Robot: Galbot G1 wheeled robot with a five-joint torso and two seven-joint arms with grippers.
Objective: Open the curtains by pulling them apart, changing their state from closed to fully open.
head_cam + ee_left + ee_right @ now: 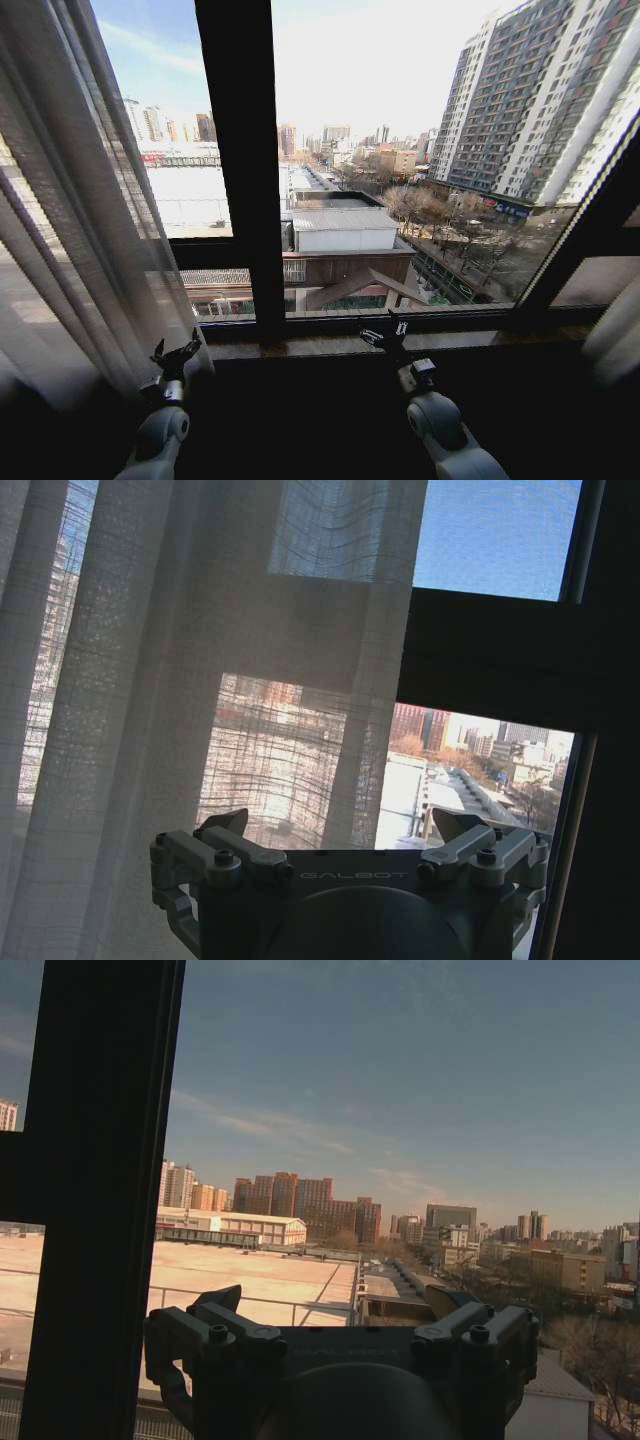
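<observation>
While the curtains hang bunched left of the dark window frame, the left gripper reaches up beside their lower edge, jaws apart; the right gripper points level at the window glass, jaws apart, empty.

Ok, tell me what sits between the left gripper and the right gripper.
In the head view, nothing hangs between the left gripper and the right gripper: just bare glass, the dark vertical window frame bar and the sill. The left curtain is bunched beside the left gripper.
</observation>
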